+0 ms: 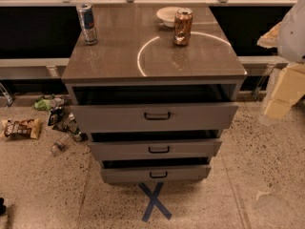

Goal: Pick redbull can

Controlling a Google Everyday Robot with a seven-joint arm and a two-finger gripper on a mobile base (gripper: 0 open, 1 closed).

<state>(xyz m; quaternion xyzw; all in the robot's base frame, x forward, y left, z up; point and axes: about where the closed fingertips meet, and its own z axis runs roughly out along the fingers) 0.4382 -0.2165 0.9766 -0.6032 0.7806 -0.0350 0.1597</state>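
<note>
Tool [284, 90]: seen at the right edge of the view, beside the right front corner of the table and higher than its top; kept well apart from both cans.
Tool state: fully open.
Redbull can [87, 23]: stood upright on the table near the back left corner; blue and silver, with a silver top.
Brown can [182, 26]: stood upright toward the back right of the table, well apart from the redbull can.
Bowl [166, 15]: white; placed just behind and left of the brown can.
Table [109, 63]: grey glossy top, marked by a bright curved reflection.
Drawers [157, 116]: three, each pulled partly open.
Wrappers [19, 128]: scattered on the floor left of the table.
Tape cross [155, 202]: blue; laid on the floor before the lowest drawer.
</note>
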